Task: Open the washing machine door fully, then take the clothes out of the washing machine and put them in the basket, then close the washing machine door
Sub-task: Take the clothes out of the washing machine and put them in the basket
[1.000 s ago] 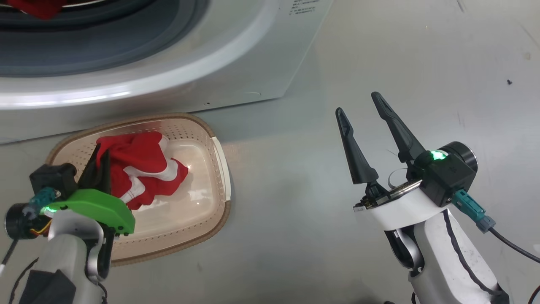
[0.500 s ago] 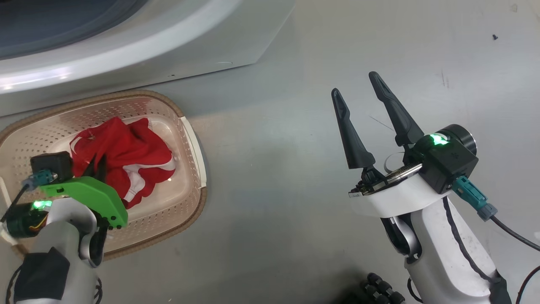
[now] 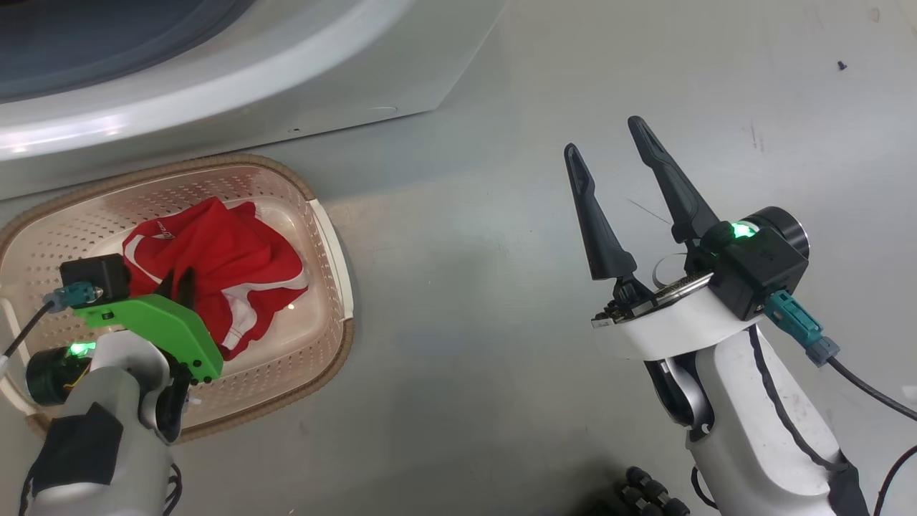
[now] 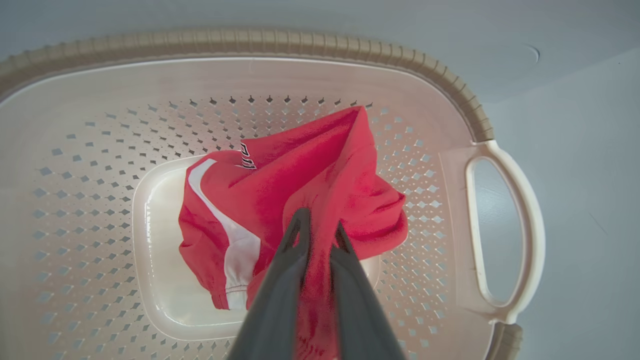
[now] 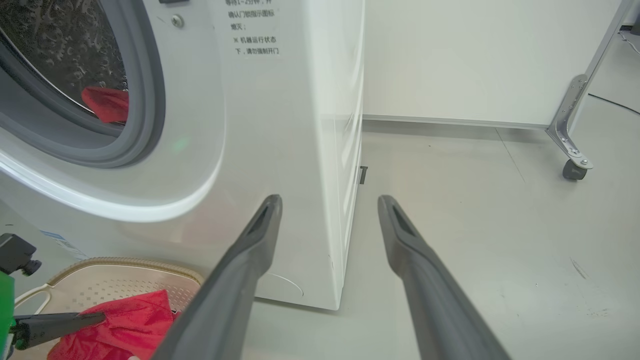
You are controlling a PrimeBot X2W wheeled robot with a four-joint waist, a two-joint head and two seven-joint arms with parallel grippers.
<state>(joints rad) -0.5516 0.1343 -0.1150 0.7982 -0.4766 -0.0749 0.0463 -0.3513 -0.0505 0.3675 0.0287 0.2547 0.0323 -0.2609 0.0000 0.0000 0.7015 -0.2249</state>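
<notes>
A red garment with white trim, the clothes (image 3: 229, 261) (image 4: 300, 180) (image 5: 125, 325), lies in the cream basket (image 3: 337, 236) (image 4: 300, 42) (image 5: 125, 265) on the floor in front of the washing machine (image 3: 286, 79) (image 5: 280, 125). My left gripper (image 3: 179, 283) (image 4: 320, 222) hangs over the basket, its two dark fingers close together with a fold of the red fabric pinched between them. Another red piece (image 5: 106, 103) lies inside the drum behind the grey rubber ring. My right gripper (image 3: 603, 136) (image 5: 328, 200) stands open over bare floor to the right of the machine, holding nothing. The washing machine door is out of view.
Grey floor (image 3: 466, 322) stretches between the basket and my right arm. A metal frame leg on a caster (image 5: 570, 130) stands at the far right by a white wall panel (image 5: 475, 60). A black cable (image 3: 874, 401) trails from my right wrist.
The head camera has shifted, so the machine and basket sit further left in the picture. My left gripper has gone lower into the basket with the red garment. The right gripper stays open.
</notes>
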